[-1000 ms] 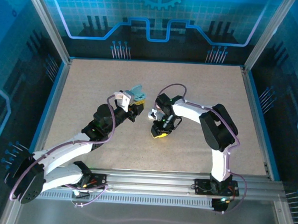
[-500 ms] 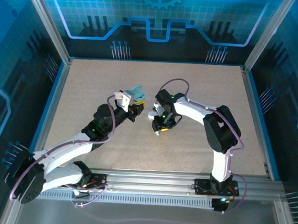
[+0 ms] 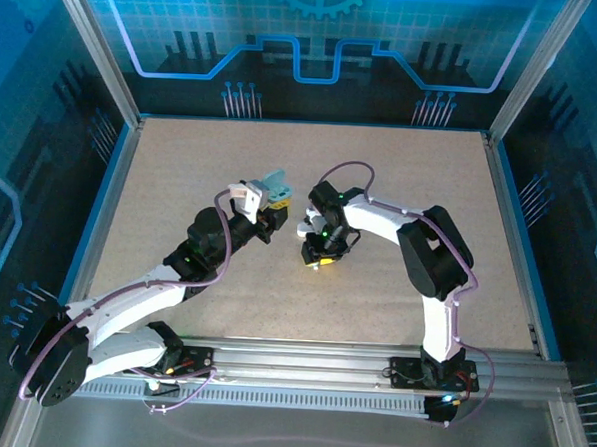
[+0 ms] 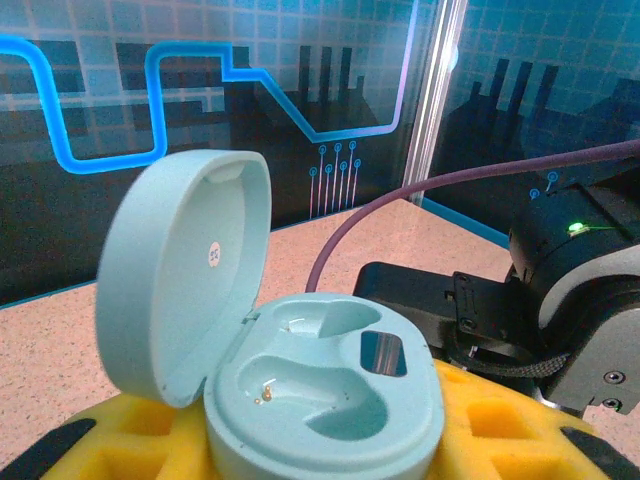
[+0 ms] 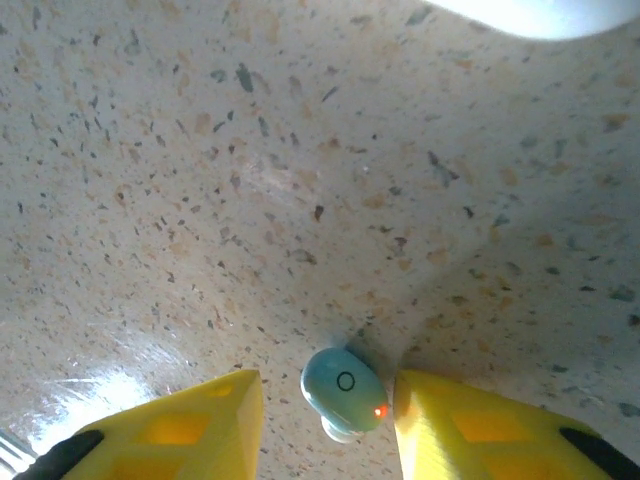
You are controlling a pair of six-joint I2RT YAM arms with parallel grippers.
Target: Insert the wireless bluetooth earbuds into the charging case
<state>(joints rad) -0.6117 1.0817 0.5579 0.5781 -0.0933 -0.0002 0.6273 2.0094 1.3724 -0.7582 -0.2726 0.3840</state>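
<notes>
We hold the case in our left gripper, lid up, so an earbud can drop in. Near the case, our right gripper has its jaws a little apart around the earbud on the table, ready to pinch it.

a, pale-blue rounded plastic charging case: smooth, satin, softly reflective inside. b, small pale-blue plastic earbud: smooth, glossy. c, yellow finger pads: matt, smooth, with large hollows. d, speckled beige tabletop: stone-like, semi-gloss, with glare patches.
</notes>
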